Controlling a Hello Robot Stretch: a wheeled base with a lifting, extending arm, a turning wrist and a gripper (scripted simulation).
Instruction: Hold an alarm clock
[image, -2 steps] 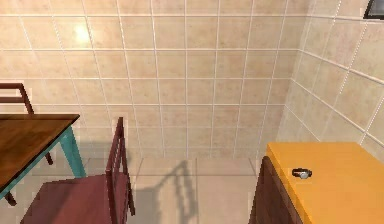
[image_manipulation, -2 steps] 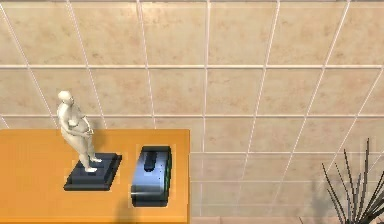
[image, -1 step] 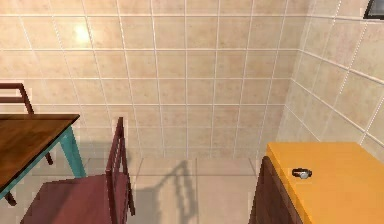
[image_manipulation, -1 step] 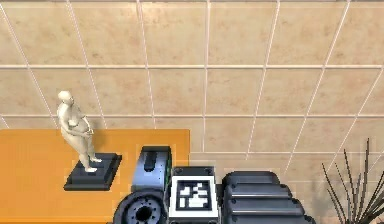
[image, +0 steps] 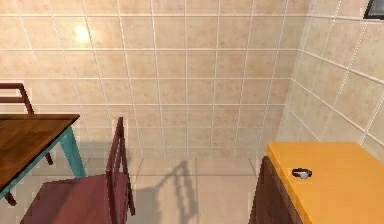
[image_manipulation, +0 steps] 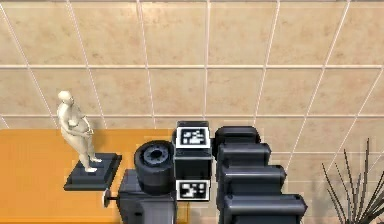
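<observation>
Orange tabletop (image_manipulation: 40, 160); dark round shape (image_manipulation: 155, 165) by fingers (image_manipulation: 127, 196); whether clock unclear

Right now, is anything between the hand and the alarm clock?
A pale statue stands on the orange cabinet top, just left of the hand in the arm side view. A small grey round thing, possibly the clock, lies on that top in the forward view; whether the statue sits between them, I cannot tell.

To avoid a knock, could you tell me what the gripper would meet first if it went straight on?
Most likely the statue's dark base, left of the gripper on the orange tabletop; depth is unclear, so it might pass beside it.
</observation>
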